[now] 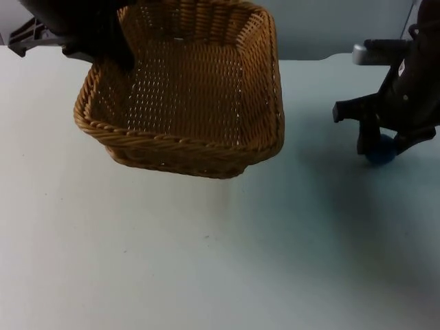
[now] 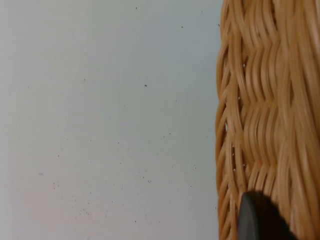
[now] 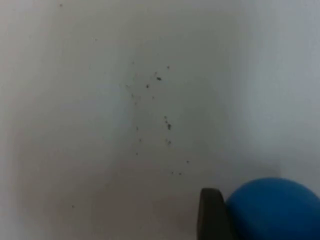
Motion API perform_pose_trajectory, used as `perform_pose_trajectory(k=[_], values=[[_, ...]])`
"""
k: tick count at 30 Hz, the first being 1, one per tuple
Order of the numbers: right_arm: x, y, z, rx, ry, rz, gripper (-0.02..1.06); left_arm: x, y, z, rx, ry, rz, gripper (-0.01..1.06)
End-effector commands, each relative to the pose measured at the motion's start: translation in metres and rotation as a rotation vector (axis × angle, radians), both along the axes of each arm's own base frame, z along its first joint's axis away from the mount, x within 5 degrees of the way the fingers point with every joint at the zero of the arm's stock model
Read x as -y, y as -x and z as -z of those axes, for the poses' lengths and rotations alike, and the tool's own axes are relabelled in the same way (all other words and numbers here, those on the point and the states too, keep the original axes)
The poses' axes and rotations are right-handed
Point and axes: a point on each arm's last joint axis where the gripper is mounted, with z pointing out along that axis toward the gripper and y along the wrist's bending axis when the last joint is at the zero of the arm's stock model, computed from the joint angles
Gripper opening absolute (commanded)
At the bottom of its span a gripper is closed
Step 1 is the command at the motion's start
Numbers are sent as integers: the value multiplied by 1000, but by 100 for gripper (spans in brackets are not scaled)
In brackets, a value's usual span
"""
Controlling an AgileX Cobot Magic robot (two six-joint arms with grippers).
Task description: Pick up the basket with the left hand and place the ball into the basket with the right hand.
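Holding the square woven wicker basket (image 1: 185, 89) by its rim at the upper left of the top view, the left gripper (image 1: 113, 51) is clenched on the weave, and the basket hangs tilted above the white table (image 1: 206, 261), its shadow falling below it. In the left wrist view a black fingertip (image 2: 257, 220) presses against the basket's braided wall (image 2: 270, 110).

At the right edge of the top view, the right gripper (image 1: 380, 146) is down at the small blue ball (image 1: 380, 150), fingers standing on either side of it. They have already clamped the ball.

Risks, as I judge them: the ball is round and smooth, so an off-centre pinch could squirt it out and send it rolling over the table. The basket is gripped at one point on the rim, so it may swing or sag further, and a tilted basket could let a dropped ball roll toward its low side.

Only the top view gives the gap between basket and ball: well apart. Up close, the right wrist view shows a fingertip (image 3: 212, 215) touching the ball (image 3: 275, 207).
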Motion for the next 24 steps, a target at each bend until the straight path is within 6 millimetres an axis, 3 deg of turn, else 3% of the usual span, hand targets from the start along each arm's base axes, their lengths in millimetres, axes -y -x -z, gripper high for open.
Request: perform_pose_trajectory(k=[1,6,8,11,13,16,17,24], values=[[-1,-2,-22,53,1,-16,0,1,1,-6,6,26,-15,0],[-6,7,-83,185,-29,-29,0,2,0,-7,8,45,-28,0],[-6,9,-95,209,-32,-31,0,3,0,-7,9,52,-32,0],[-19,22,-131,289,-48,-87,0,3,0,-7,11,54,-31,0],[-22,24,-135,299,-49,-99,0,3,0,-7,11,54,-31,0],[-48,41,-161,360,-70,-187,0,3,0,-7,13,54,-33,0],[-48,41,-161,360,-70,-187,0,3,0,-7,13,54,-33,0],[-98,62,-189,439,-104,-347,0,3,0,-7,16,55,-28,0]])
